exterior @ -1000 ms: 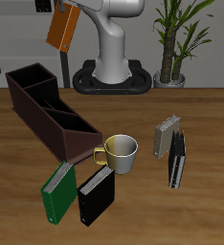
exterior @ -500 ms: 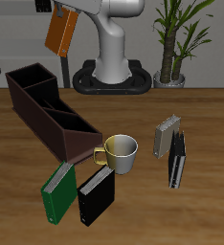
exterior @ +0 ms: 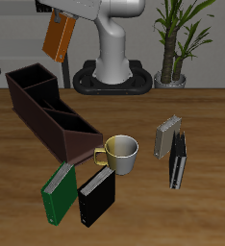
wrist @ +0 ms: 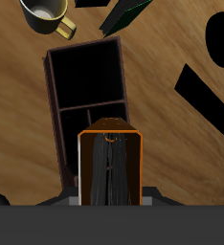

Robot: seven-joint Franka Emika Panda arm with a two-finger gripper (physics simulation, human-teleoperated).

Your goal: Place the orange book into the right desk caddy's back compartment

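Jaws of the robot's gripper point(exterior: 64, 10) clamp the slim orange book point(exterior: 59, 36) by its top, holding it tilted high above the back part of the wooden tabletop point(exterior: 134, 115). Below lies the long dark brown right desk caddy point(exterior: 49, 117), its back compartment point(exterior: 31, 81) toward the tabletop's back edge.

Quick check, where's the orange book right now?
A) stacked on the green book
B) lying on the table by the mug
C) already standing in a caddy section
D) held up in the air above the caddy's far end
D: the orange book hangs tilted in the gripper, well above the right desk caddy, touching nothing on the table.
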